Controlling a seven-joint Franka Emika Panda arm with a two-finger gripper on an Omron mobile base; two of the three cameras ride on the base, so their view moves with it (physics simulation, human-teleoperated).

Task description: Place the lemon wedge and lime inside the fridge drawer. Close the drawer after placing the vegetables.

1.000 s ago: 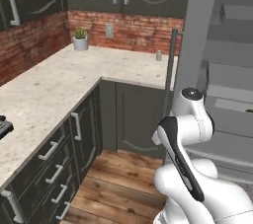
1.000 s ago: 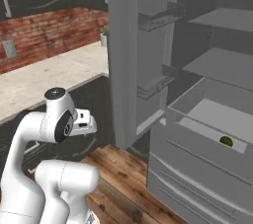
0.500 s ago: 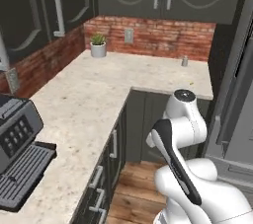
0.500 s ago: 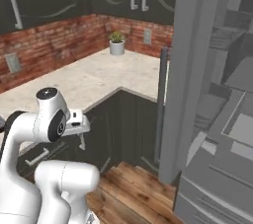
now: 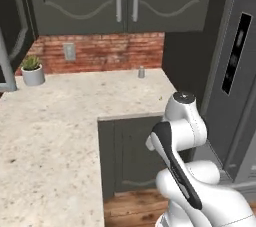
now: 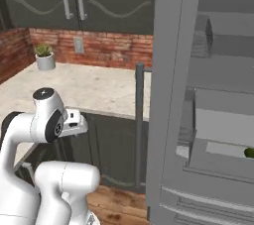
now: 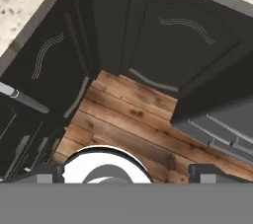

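The arm (image 5: 182,136) is folded close over the base, its hand pointing down at the wood floor (image 7: 133,119) in front of dark lower cabinets (image 7: 163,45). In the hand view the gripper (image 7: 126,173) has its two tips (image 7: 47,173) far apart at the bottom corners, jaws wide, nothing between them. In the right base view the hand (image 6: 74,122) juts out from the arm's wrist toward the cabinets.

Beyond the arm, a speckled stone counter (image 5: 55,116) runs in an L along a red brick wall (image 5: 115,51). A small grey shaker (image 5: 141,72) stands near the counter's far right corner, and a spiky plant (image 5: 32,69) in a white pot sits at the far left, by a wall socket (image 5: 69,51). Dark upper cabinets (image 5: 120,1) hang above.

To the right stands the grey fridge, its door (image 6: 171,95) open and edge-on in the right base view, with a dark vertical handle (image 6: 139,125) beside it. Inside, flat shelves (image 6: 223,50) sit above the drawer (image 6: 218,157), which is pulled out. The lime (image 6: 249,152) lies in the drawer at its right end, cut off by the picture's edge. The lemon wedge cannot be made out.
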